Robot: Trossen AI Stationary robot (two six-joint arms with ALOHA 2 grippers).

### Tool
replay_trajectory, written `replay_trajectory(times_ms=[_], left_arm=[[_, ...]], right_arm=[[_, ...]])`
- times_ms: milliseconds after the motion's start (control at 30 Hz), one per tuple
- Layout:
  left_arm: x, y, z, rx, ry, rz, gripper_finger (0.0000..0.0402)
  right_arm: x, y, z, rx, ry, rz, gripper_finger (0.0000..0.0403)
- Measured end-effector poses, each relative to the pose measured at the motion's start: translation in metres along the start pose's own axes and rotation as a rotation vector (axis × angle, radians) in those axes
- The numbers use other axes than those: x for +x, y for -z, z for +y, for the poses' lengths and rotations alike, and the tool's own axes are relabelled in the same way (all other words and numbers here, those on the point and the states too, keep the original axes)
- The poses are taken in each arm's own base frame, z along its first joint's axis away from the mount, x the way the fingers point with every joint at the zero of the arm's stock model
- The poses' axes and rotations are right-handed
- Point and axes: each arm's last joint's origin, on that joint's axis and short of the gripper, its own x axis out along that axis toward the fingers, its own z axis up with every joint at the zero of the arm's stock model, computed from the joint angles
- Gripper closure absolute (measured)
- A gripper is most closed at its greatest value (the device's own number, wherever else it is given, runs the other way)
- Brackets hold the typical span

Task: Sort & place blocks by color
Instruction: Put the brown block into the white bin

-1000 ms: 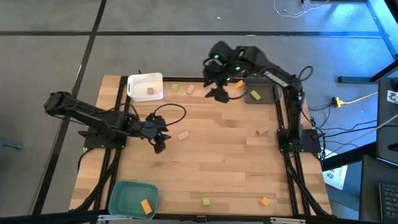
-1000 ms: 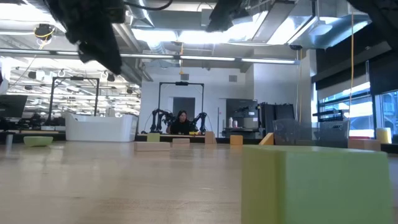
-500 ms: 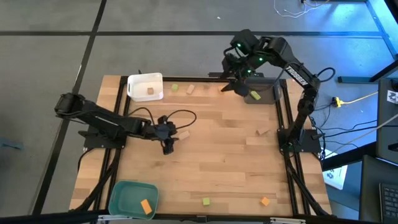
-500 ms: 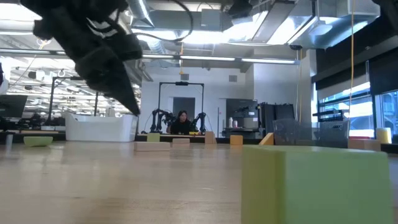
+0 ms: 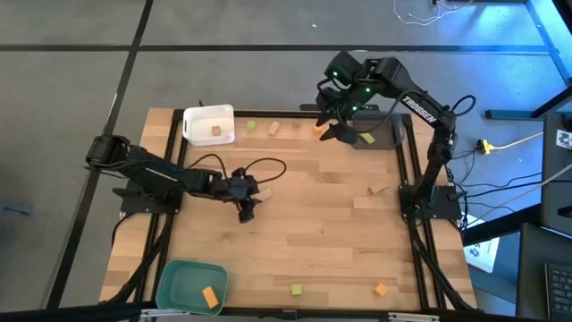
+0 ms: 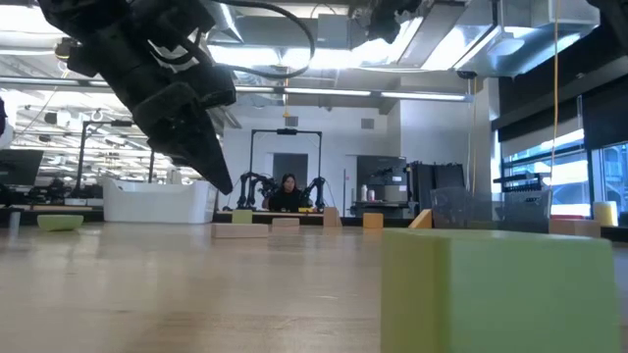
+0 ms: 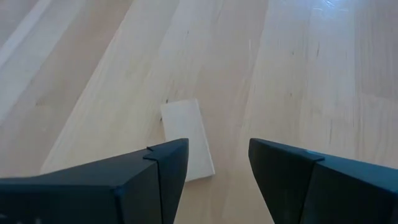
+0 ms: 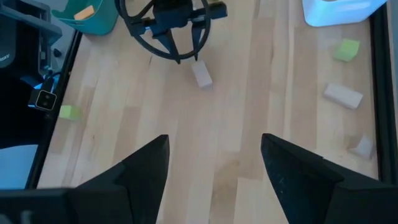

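A tan block (image 5: 264, 192) lies flat on the wooden table near its middle. My left gripper (image 5: 248, 213) hangs low beside the tan block, on its near side, open. In the left wrist view the tan block (image 7: 188, 140) lies just ahead of my left gripper (image 7: 217, 163), partly behind one finger, untouched. My right gripper (image 5: 336, 134) hovers high at the far edge, open and empty, beside the grey tray (image 5: 382, 132) that holds a green block (image 5: 366, 139). In the low view my left gripper (image 6: 201, 152) points down at a slant, clear of the table.
A white tray (image 5: 208, 121) with a tan block stands far left; a teal tray (image 5: 183, 282) with an orange block near left. Loose blocks: green (image 5: 251, 127), tan (image 5: 273, 129), orange (image 5: 319, 128), tan (image 5: 380, 190), green (image 5: 296, 290), orange (image 5: 382, 289).
My left gripper has gone toward the table's right edge and down, ending low beside the tan block, which has stayed put. My right gripper has swung toward the table's right edge, staying high by the grey tray. Both have stayed open.
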Motion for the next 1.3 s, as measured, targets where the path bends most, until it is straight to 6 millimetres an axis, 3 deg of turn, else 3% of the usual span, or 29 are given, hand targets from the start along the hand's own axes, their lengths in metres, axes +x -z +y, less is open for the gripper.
replay_trajectory(times_ms=[333, 967, 1233, 1300], left_arm=[[0.000, 0.000, 0.001, -0.035, -0.034, -0.008, 0.0237], [0.001, -0.002, 0.006, -0.278, -0.052, -0.021, 0.0236], [0.003, -0.005, 0.012, -0.323, -0.003, -0.007, 0.0187], [0.004, -0.004, 0.013, -0.264, -0.017, -0.007, 0.0177]], right_arm=[[0.001, -0.006, -0.004, -0.030, 0.024, -0.050, 0.0148], [0.001, -0.015, -0.007, -0.081, 0.062, -0.132, 0.0148], [0.001, -0.015, -0.007, -0.081, 0.062, -0.134, 0.0148], [0.001, -0.015, -0.007, -0.081, 0.063, -0.133, 0.0148]])
